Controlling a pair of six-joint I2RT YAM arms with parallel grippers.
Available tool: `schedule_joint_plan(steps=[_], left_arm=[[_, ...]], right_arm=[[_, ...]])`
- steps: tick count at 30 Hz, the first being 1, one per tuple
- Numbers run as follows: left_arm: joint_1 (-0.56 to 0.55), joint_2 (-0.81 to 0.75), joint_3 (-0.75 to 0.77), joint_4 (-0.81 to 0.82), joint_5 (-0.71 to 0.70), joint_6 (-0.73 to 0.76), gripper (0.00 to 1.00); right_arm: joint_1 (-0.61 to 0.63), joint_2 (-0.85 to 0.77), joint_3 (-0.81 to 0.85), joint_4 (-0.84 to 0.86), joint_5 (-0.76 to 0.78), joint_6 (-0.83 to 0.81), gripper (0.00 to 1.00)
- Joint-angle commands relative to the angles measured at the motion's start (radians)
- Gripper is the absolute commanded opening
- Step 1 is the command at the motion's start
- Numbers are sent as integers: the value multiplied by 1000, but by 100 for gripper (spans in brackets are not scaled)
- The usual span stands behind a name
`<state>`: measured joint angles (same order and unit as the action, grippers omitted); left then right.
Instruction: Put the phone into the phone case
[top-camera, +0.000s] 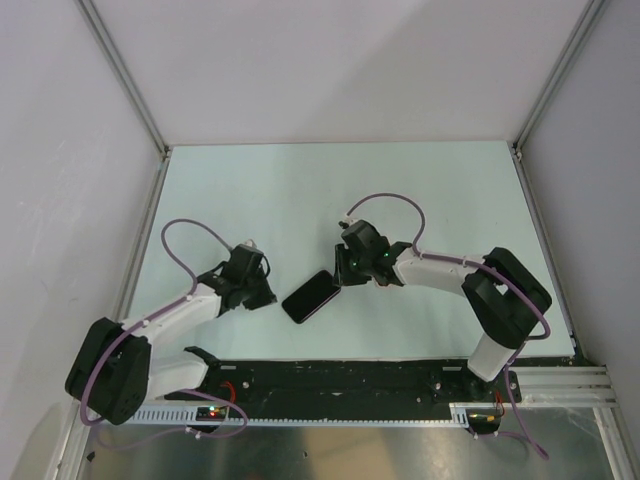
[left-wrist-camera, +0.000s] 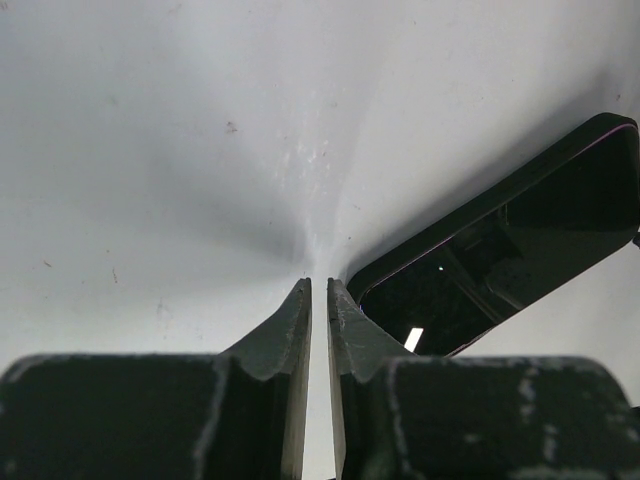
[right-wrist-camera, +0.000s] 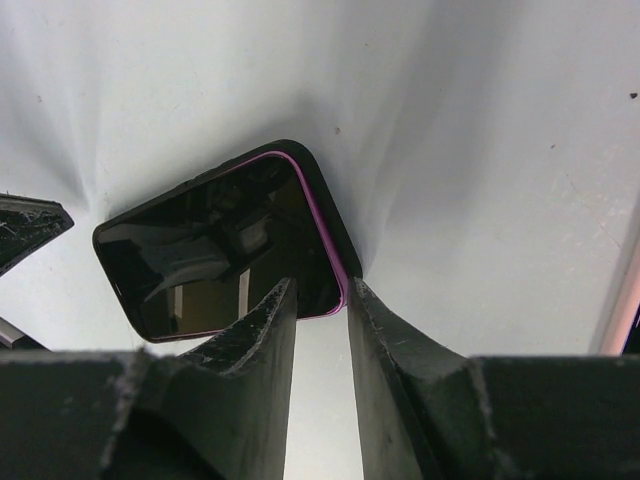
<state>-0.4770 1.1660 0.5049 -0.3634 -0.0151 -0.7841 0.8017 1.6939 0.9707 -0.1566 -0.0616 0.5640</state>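
Bright, even light from overhead washes the counter (top-camera: 330, 190) pale. The wrist views show soft grey shadows fanning from the fingers (left-wrist-camera: 290, 330) and glossy reflections on the phone (right-wrist-camera: 215, 245); near fingers look slightly blurred, perhaps out of focus.

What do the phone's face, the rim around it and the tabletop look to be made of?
The black rectangular phone has a glossy, glass-like face: it mirrors the gripper above it. The thin purple rim around its edge looks like smooth plastic or rubber, possibly the case; I cannot tell which. The pale white table looks matte, with faint scuffs.
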Motion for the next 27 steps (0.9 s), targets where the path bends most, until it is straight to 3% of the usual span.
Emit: schedule_joint_plan(steps=[1,7,19,27], left_arm=[[0,-30,-10,10,-2,-14,16],[-5,-28,-12,10,2,-18,16],[-40,13,-8,18,-12,-34,15],[-68,54,1,42,0,-43,15]], right_arm=[[6,18,1,9,2,-15,31],[8,35,2,0,6,-16,31],[48,61,14,-32,38,-19,18],[91,100,15,-43,44,-11,17]])
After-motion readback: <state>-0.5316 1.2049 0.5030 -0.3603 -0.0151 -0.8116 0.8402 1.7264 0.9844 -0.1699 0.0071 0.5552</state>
